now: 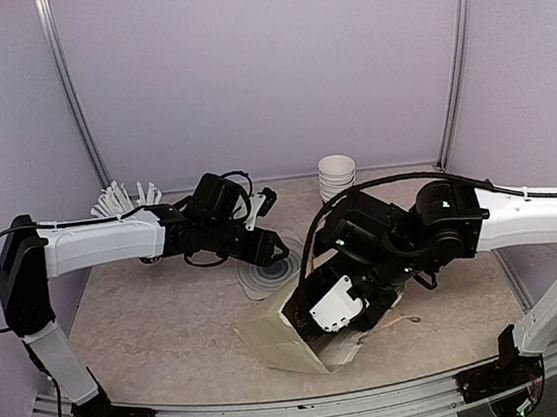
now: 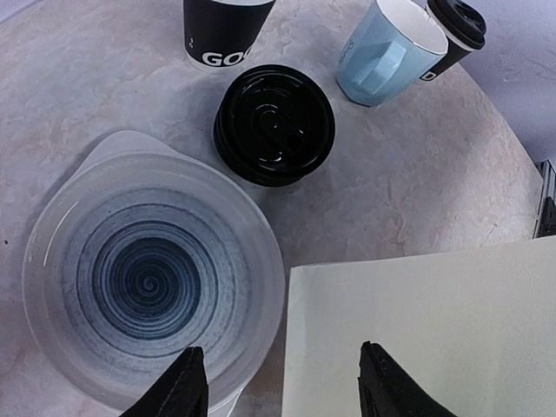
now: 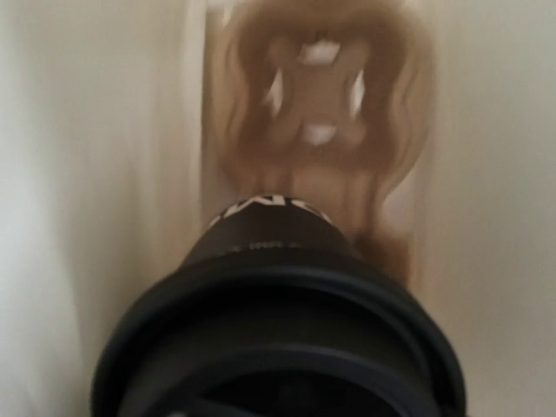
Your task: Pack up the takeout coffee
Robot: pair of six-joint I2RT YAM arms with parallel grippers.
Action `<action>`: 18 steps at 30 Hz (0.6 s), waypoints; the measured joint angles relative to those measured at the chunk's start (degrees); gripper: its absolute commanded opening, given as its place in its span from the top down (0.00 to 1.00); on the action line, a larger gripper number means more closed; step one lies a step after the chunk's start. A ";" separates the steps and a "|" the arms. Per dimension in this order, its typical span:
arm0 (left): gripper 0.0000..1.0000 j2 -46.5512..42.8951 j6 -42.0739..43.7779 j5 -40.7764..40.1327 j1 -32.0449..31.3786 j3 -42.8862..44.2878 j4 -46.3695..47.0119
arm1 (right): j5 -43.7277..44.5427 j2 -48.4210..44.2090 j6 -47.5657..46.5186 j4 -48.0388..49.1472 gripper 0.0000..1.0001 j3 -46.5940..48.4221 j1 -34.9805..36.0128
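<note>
1. Paper bag [image 1: 274, 342], lying near the front edge of the counter [image 1: 151, 324]; the right end effector [image 1: 335, 308] reaches into its mouth.
2. Takeout coffee [image 3: 278, 330], inside the bag, lid nearest the right wrist view; whether it is gripped cannot be told.
3. Left end effector [image 2: 284, 382], jaws apart and empty, above the bowl [image 2: 217, 217] at mid-counter.
4. Lidded black cup [image 2: 276, 124] and blue mug [image 2: 382, 52], farther back.

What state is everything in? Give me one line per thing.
paper bag: mouth open
takeout coffee: lidded, inside the paper bag
left gripper: open, empty
spiral bowl: empty
blue mug: upright
cup behind mug: lidded
</note>
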 measured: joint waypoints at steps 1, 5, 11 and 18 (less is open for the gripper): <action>0.42 0.83 0.11 0.31 -0.07 0.42 -0.11 | -1.33 1.29 0.85 -0.33 0.53 2.25 0.00; 0.42 3.63 0.68 1.66 -0.04 2.36 -0.15 | -4.55 6.75 3.37 0.37 0.54 10.49 0.00; 0.42 5.88 1.60 3.17 0.04 4.96 -0.28 | -5.20 6.88 4.35 0.28 0.54 9.16 0.00; 0.42 5.88 2.67 3.85 0.33 6.21 -0.52 | -4.31 1.75 4.24 -3.08 0.55 5.73 0.00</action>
